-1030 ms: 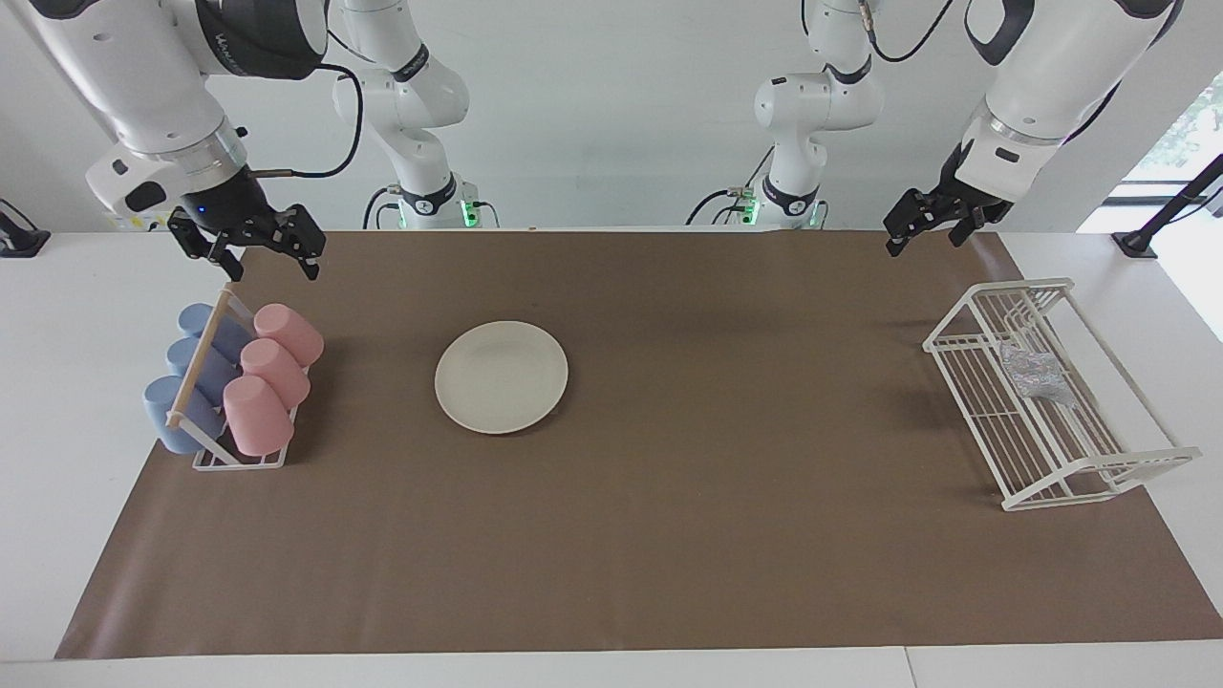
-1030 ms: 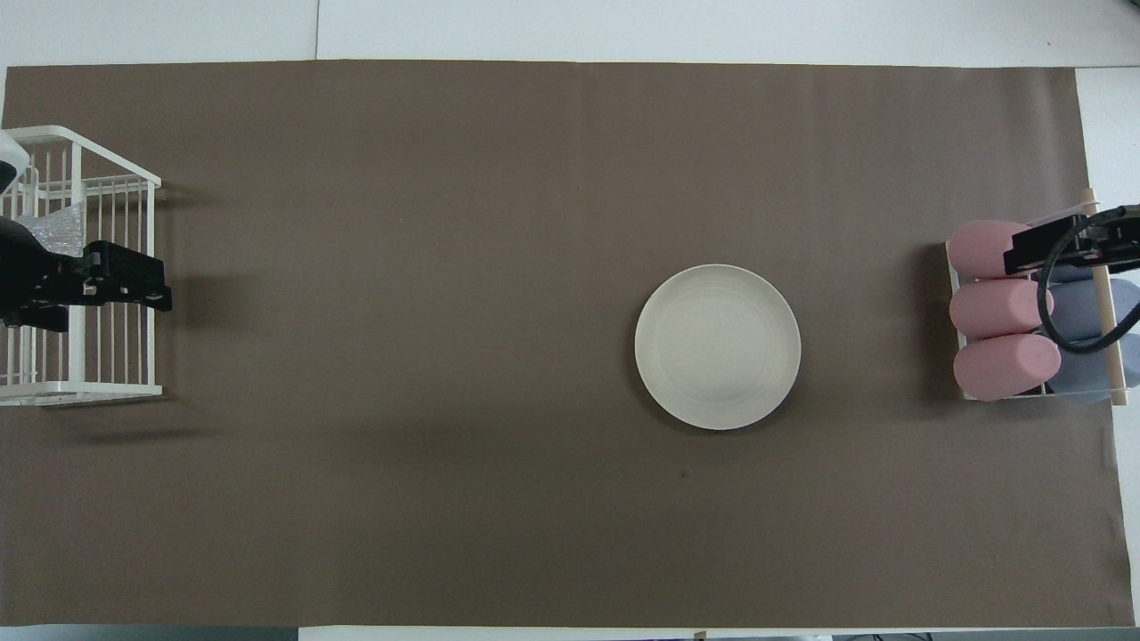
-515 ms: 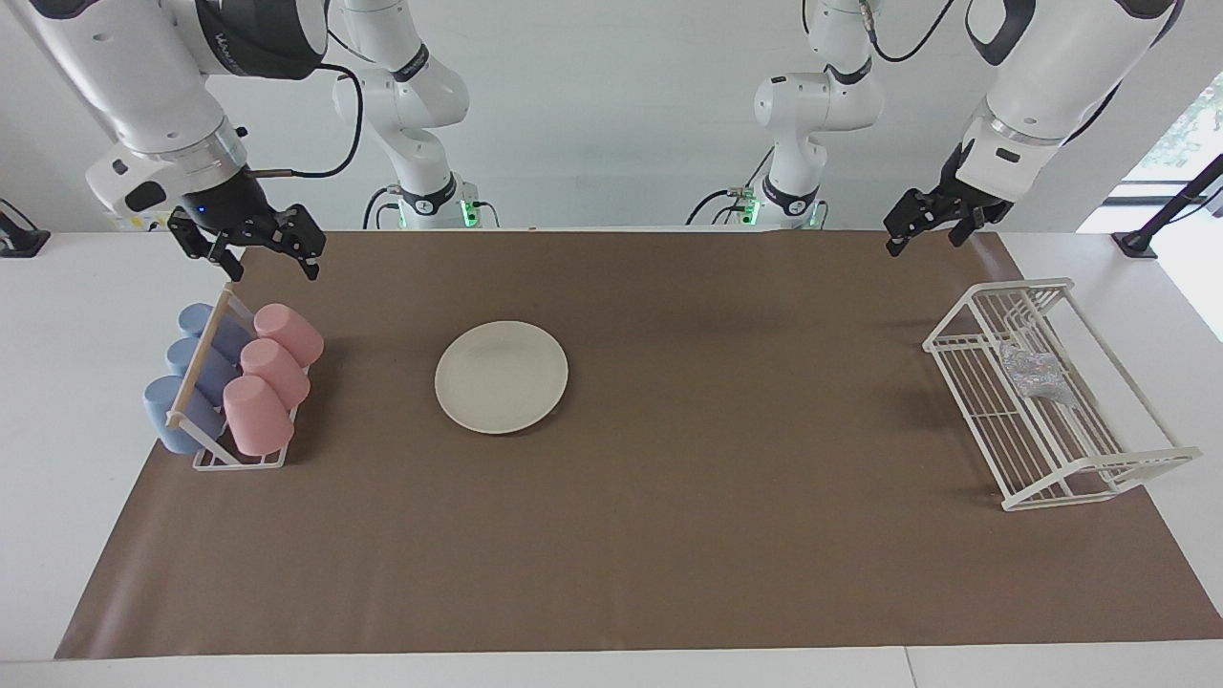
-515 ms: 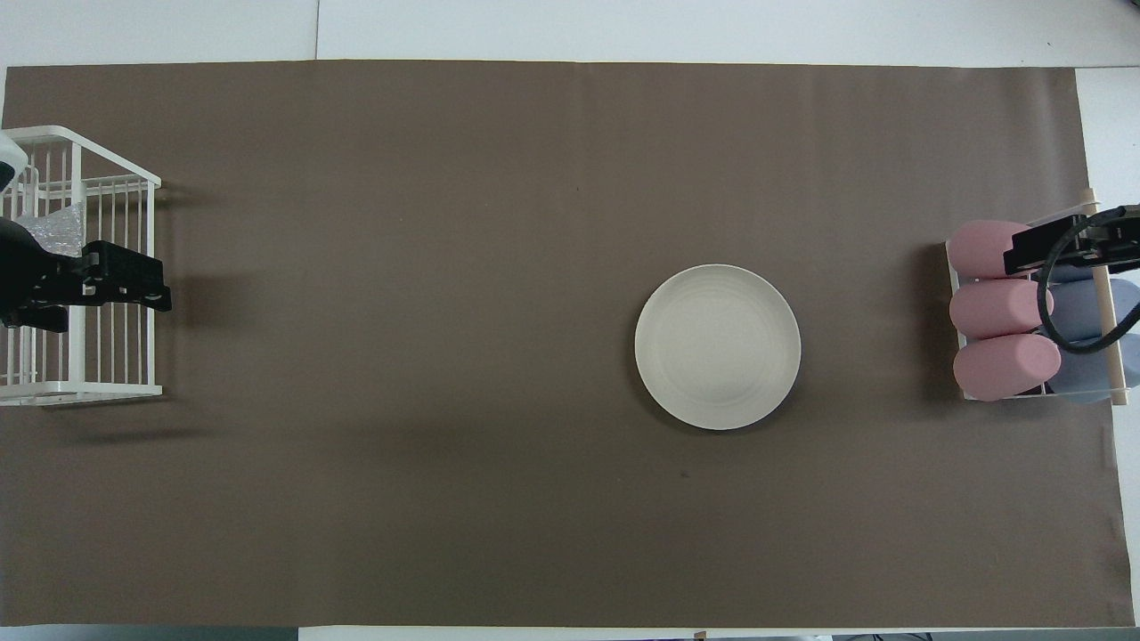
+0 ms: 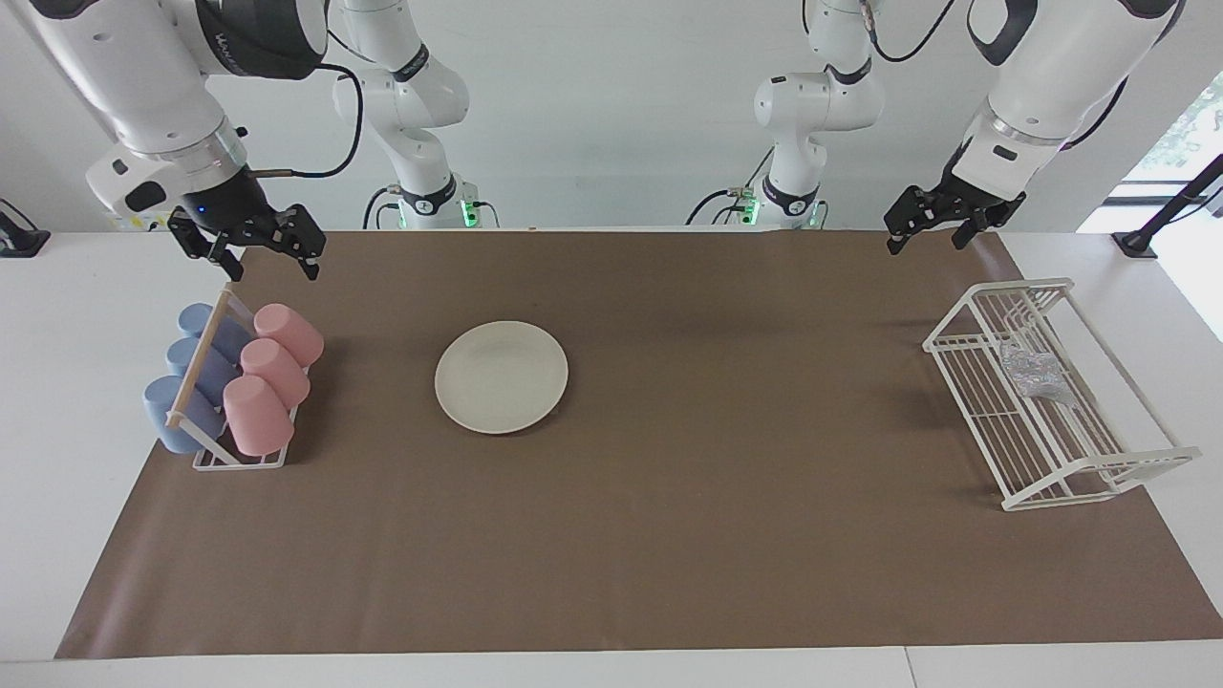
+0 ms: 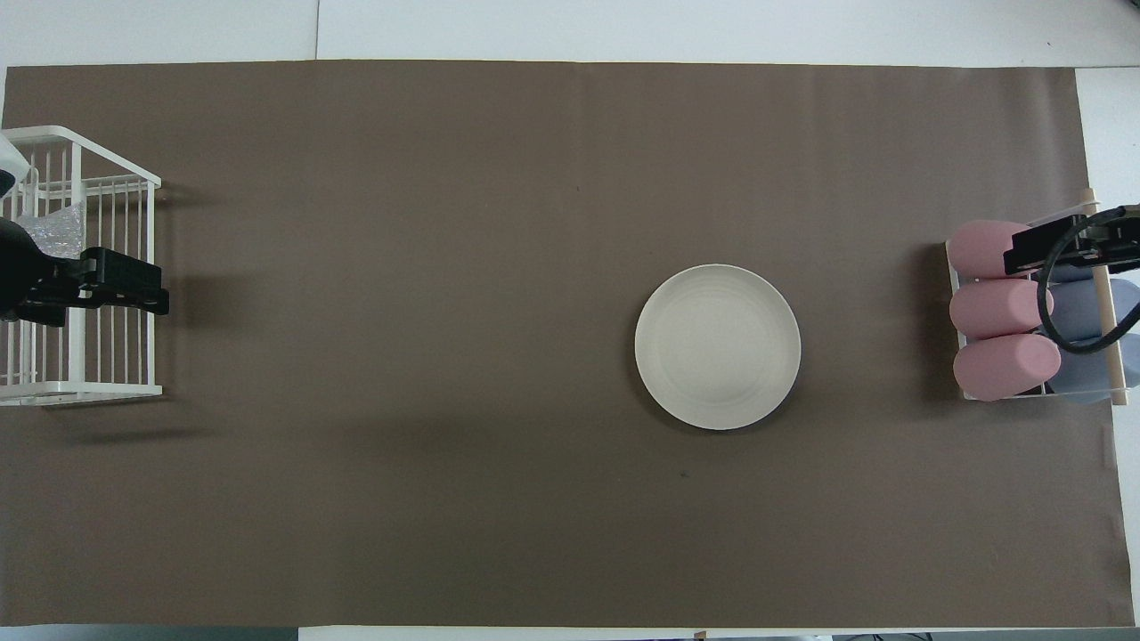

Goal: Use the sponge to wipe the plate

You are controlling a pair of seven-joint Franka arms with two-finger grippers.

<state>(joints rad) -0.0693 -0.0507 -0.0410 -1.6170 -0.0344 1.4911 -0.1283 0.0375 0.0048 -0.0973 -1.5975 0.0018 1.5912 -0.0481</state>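
I'm seeing round ringed cream plate lying flat | crinkly silver sponge sitting in wire rack | left end effector, right end effector both hanging wide open, empty

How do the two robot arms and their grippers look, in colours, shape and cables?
Both arms are glossy white, built of rounded segments with dark grey joint bands, and black cables run along them. The right arm's upper dark band bears pale lettering, unreadable here. Each wrist ends in a silver ring. The left gripper and right gripper are black, angular, with two-fingered jaws. Green lights glow at both bases.
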